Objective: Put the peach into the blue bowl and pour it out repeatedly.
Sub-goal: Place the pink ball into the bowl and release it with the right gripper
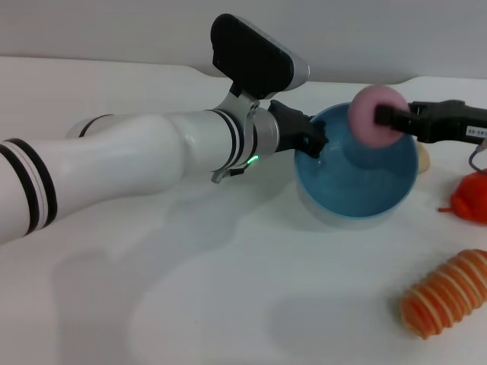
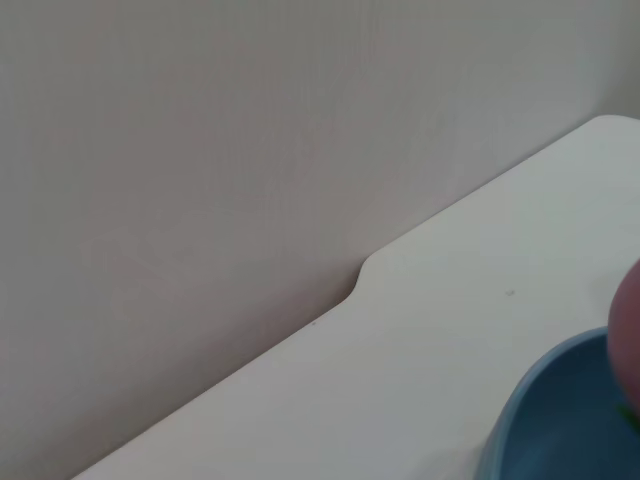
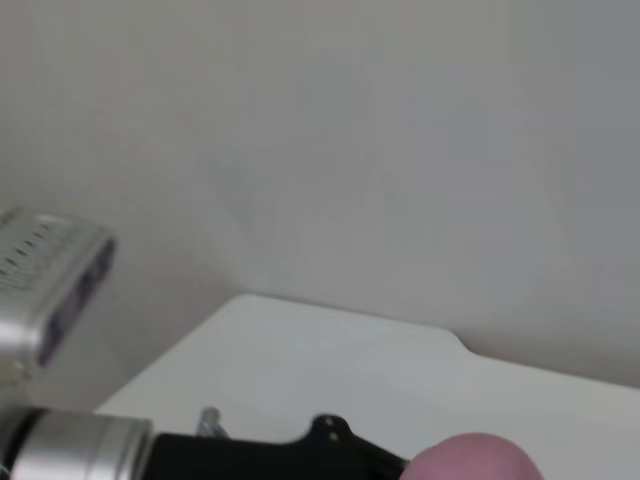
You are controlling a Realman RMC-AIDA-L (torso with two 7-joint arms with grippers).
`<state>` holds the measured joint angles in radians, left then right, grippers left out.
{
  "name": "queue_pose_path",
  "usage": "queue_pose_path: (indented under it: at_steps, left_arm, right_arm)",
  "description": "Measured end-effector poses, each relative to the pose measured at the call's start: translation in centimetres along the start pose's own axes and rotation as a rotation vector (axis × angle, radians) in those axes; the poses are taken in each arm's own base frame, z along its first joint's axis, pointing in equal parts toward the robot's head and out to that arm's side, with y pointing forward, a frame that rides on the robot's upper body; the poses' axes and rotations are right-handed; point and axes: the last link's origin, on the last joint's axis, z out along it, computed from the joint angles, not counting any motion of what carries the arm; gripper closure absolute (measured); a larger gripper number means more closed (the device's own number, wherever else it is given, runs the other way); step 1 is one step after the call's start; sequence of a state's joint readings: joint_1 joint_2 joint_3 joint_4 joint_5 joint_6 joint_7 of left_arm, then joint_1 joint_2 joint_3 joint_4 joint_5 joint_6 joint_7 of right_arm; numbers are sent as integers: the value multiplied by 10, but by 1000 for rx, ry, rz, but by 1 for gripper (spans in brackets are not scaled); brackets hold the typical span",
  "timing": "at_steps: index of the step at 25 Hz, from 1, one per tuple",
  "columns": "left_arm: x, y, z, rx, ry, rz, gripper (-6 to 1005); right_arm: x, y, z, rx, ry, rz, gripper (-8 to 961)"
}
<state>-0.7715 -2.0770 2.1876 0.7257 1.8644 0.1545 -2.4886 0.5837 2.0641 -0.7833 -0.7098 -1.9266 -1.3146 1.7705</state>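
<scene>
The blue bowl [image 1: 358, 190] stands tilted on the white table right of centre, its opening turned toward me. My left gripper [image 1: 313, 141] reaches in from the left and is shut on the bowl's left rim. My right gripper [image 1: 385, 120] comes in from the right and is starting to open to let go of the pink peach [image 1: 367, 112] above the bowl's far rim. The left wrist view shows part of the bowl's rim [image 2: 560, 400] and a sliver of the peach [image 2: 630, 325]. The right wrist view shows the top of the peach [image 3: 475, 460] and the left arm's black gripper [image 3: 270, 455].
A red fruit with a stem [image 1: 472, 196] lies at the right edge. An orange striped ribbed toy [image 1: 445, 295] lies at the front right. A beige ball [image 1: 423, 160] peeks out behind the bowl. The table's far edge has a notch [image 2: 360, 275] by the wall.
</scene>
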Motion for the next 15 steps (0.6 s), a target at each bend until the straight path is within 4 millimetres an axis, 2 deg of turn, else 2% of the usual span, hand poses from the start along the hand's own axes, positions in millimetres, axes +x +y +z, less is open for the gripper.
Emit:
queue_pose_path:
  at_steps: [15]
  left_arm:
    - [0, -5, -1, 12, -1, 8, 1001]
  right_arm:
    - [6, -8, -1, 53, 12, 11, 515]
